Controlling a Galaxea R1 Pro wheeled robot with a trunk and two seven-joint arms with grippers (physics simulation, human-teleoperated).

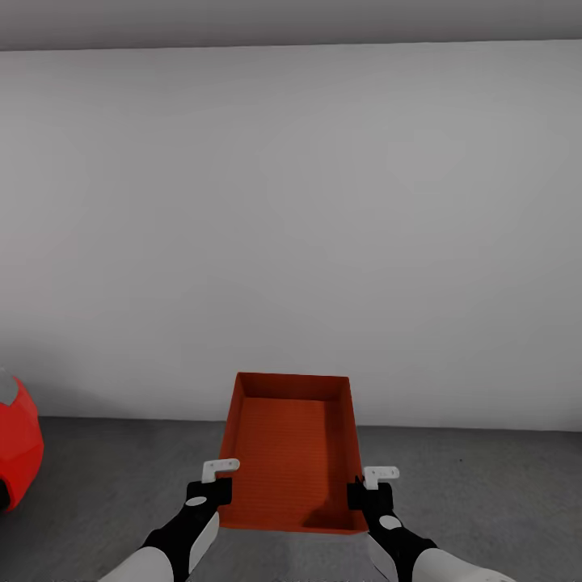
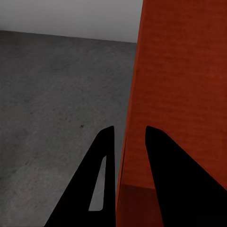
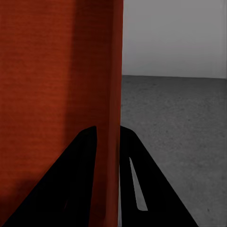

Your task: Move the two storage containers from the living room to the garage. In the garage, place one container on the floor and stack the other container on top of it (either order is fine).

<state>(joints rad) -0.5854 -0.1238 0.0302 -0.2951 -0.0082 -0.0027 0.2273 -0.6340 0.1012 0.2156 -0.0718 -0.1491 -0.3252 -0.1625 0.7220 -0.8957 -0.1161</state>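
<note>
One orange-red storage container (image 1: 291, 453) hangs in front of me above the dark grey garage floor (image 1: 485, 485), held level between both arms. My left gripper (image 1: 220, 491) is shut on its left wall, and the left wrist view shows that wall (image 2: 179, 94) clamped between the black fingers (image 2: 101, 179). On the opposite side my right gripper (image 1: 362, 493) is shut on the right wall (image 3: 116, 94), one black finger (image 3: 142, 179) outside and one inside. The bin is empty.
A plain white-grey wall (image 1: 291, 226) stands straight ahead, meeting the floor just behind the bin. Part of a shiny red car (image 1: 18, 444) juts in at the left edge. Bare floor spreads to both sides.
</note>
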